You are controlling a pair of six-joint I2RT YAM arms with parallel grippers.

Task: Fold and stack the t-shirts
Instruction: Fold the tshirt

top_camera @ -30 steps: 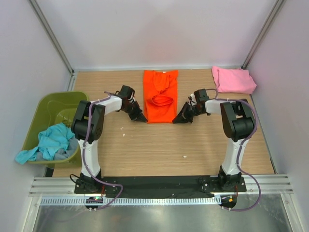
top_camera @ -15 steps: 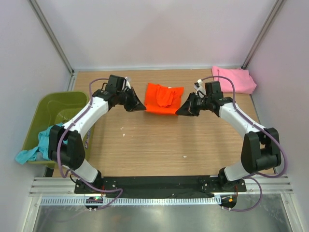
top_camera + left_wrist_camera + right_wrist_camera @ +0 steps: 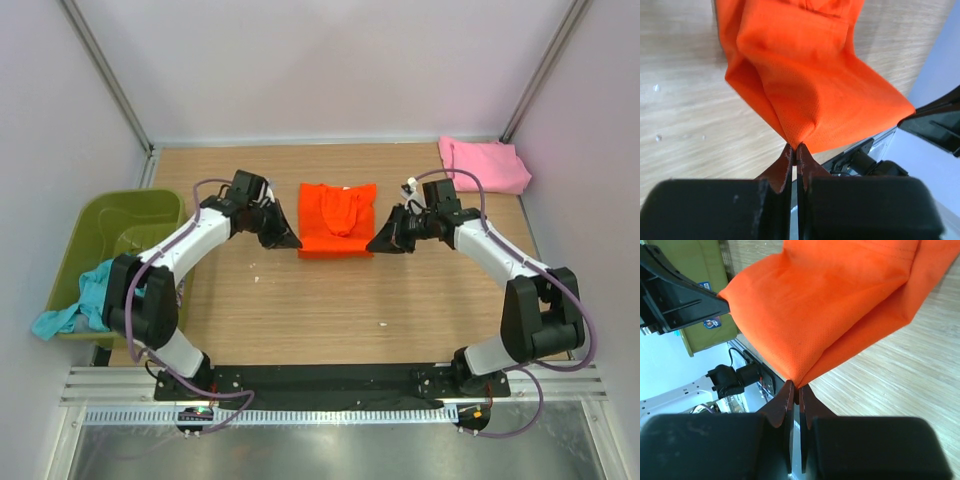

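Note:
The bright orange t-shirt (image 3: 336, 219) lies on the wooden table, mid back, its near end held up. My left gripper (image 3: 292, 243) is shut on its near left corner, the cloth pinched at the fingertips in the left wrist view (image 3: 812, 95). My right gripper (image 3: 375, 247) is shut on its near right corner, shown in the right wrist view (image 3: 815, 305). Both corners are held slightly above the table. The pale pink t-shirt (image 3: 482, 166) lies folded at the back right. The teal t-shirt (image 3: 78, 300) hangs over the tub's near edge at the left.
The olive-green plastic tub (image 3: 112, 225) stands at the table's left edge. The table's back wall and side walls enclose the workspace. Bare wood (image 3: 340, 310) lies between the orange shirt and the arm bases.
Both grippers have carried the orange shirt's corners from the near end up and back, then drawn slightly toward the near side and lower.

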